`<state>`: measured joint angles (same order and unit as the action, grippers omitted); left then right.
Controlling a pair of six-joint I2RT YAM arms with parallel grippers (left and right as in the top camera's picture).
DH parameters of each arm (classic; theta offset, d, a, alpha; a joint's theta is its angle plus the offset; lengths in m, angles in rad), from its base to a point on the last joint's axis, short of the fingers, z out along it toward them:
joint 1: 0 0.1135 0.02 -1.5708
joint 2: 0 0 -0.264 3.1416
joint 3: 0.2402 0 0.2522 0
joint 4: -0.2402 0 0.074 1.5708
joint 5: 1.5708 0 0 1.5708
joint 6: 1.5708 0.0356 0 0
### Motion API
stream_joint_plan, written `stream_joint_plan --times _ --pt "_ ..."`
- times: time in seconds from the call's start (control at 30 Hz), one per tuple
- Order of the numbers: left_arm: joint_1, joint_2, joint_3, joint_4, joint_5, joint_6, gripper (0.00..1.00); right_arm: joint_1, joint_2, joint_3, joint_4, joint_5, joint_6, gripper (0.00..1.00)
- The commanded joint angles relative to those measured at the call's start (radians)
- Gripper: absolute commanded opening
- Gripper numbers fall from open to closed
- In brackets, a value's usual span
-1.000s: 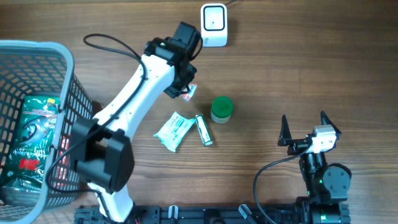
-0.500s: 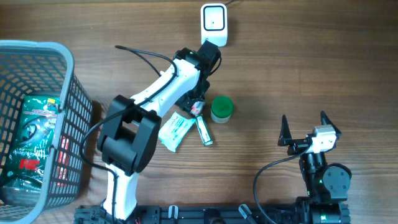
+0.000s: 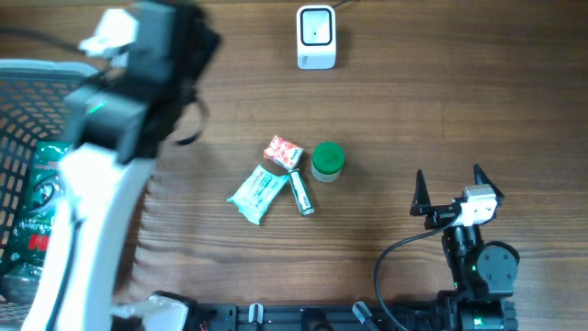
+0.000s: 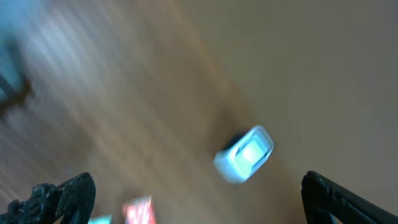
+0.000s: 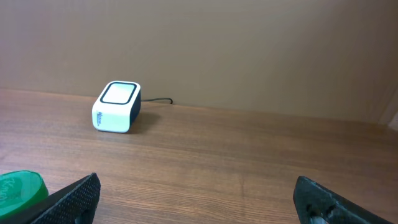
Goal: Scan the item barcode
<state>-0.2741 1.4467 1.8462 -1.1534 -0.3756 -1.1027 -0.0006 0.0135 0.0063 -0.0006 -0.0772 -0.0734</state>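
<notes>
The wooden table [image 3: 459, 92] fills the overhead view, and at its left edge stands a grey mesh basket [image 3: 37, 66] with a large green packet [image 3: 41, 198] lying inside. The left arm [image 3: 92, 193] rises over the basket's right side, smeared by motion blur, its dark upper part near the table's far left corner. In the left wrist view, the left gripper [image 4: 196, 193] has its jaws spread wide, one fingertip at each lower corner of the picture, with nothing held between them. The right gripper [image 3: 449, 179] sits at the near right of the table, well apart from the goods, its jaws also fully open and empty, pointing toward the far edge. The white scanner [image 3: 315, 37] stands at the far edge, near the middle, with its cable running off behind it. A small group of goods lies in the middle of the table. A pale green sachet [image 3: 257, 193] lies at the group's left. The green-lidded jar [image 3: 328, 161] stands upright at its right. A narrow green stick pack [image 3: 300, 192] lies between them, nearer the front. The red-and-white packet [image 3: 283, 152], the smallest, lies flat on the wood just left of the jar, at the far end of the stick pack, well short of the scanner and free of both grippers.
</notes>
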Motion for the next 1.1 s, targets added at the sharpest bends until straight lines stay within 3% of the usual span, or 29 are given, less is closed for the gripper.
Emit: stream_joint_plan --times 0.0,0.17,0.37,0.6,1.07 --pt "0.200 -0.103 0.001 -0.035 -0.052 0.045 1.00 0.004 -0.006 -0.001 0.003 0.010 -0.005 1.00" --pt "0.542 -0.116 -0.019 -0.227 -0.039 -0.027 1.00 0.004 -0.006 -0.001 0.003 0.010 -0.005 1.00" --pt "0.721 0.002 -0.150 -0.235 0.048 0.130 1.00 0.004 -0.006 -0.001 0.003 0.010 -0.005 1.00" --pt "0.770 0.191 -0.264 -0.235 0.200 0.234 1.00 0.004 -0.006 -0.001 0.003 0.010 -0.005 1.00" --pt "0.819 0.258 -0.637 0.031 0.185 0.232 1.00 0.004 -0.006 -0.001 0.003 0.010 -0.005 1.00"
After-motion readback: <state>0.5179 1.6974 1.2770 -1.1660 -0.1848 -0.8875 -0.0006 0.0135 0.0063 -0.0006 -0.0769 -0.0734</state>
